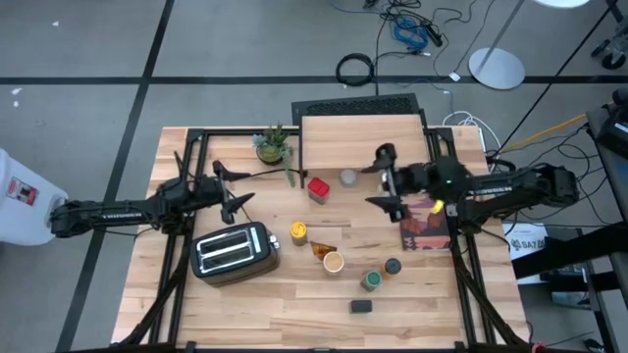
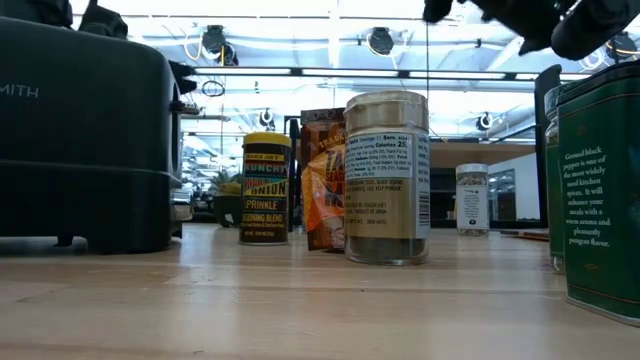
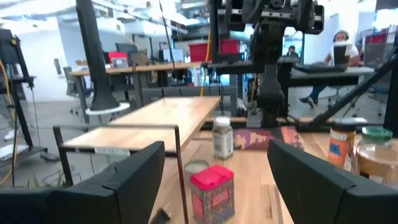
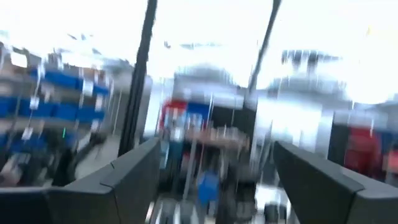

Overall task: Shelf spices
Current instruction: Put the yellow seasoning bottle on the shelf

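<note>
High view shows both my jaws wide and empty, right gripper beside the shelf: dropping carelessly could topple the grey-capped jar.

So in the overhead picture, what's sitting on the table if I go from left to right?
Toaster → potted plant → yellow jar → red jar → tan-lidded jar → grey-lidded jar → black tin → green jar → dark-lidded jar → flat packet.
</note>
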### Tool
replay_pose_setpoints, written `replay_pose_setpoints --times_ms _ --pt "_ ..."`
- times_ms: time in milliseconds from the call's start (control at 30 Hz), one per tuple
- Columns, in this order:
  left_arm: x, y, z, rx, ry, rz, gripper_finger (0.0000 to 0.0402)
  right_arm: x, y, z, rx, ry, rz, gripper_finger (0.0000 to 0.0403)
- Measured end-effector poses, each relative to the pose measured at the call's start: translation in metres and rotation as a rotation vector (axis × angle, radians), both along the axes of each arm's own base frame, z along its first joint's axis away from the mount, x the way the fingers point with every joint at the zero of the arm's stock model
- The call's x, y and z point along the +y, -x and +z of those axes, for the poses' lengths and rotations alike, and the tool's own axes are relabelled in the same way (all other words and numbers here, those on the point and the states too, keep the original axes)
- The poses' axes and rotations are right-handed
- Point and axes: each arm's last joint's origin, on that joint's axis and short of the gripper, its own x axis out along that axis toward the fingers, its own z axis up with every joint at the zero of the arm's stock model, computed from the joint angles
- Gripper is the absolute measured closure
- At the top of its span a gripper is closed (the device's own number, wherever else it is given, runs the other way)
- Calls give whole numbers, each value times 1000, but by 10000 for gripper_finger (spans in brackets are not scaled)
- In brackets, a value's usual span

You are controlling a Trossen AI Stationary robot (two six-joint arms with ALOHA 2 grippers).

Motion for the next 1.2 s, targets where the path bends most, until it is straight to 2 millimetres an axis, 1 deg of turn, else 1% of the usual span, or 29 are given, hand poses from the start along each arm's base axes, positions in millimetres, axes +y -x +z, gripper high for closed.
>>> replay_pose_setpoints --times_ms 133,167,267,400,500,567,700,800,900,1033,1133,1200 --pt "0 0 1 -40 110 -17 107 2 12 19 -178 20 7 105" --pt "0 0 2 -46 116 -17 107 2 14 25 -211 23 9 105" --pt "0 1 7 -100 109 -4 107 4 19 47 -285 57 42 105" --pt "0 4 16 -195 94 6 107 8 19 85 -328 114 109 105" --pt "0 6 20 -246 86 15 107 11 18 116 -316 139 146 105" --pt "0 6 21 -254 92 20 107 10 17 137 -280 147 142 105" --pt "-1 5 20 -245 89 -27 107 10 17 176 -123 175 90 105" --pt "-1 5 20 -250 126 -45 107 10 21 198 -9 195 48 105" --pt "-2 5 20 -250 144 -84 107 10 27 213 94 180 47 105" --pt "-3 5 23 -255 162 -136 107 10 36 221 223 128 13 105" --pt "-5 4 41 -292 124 -186 107 10 39 216 362 92 -4 105" --pt "-5 4 58 -326 86 -203 107 9 39 208 465 66 -32 105"
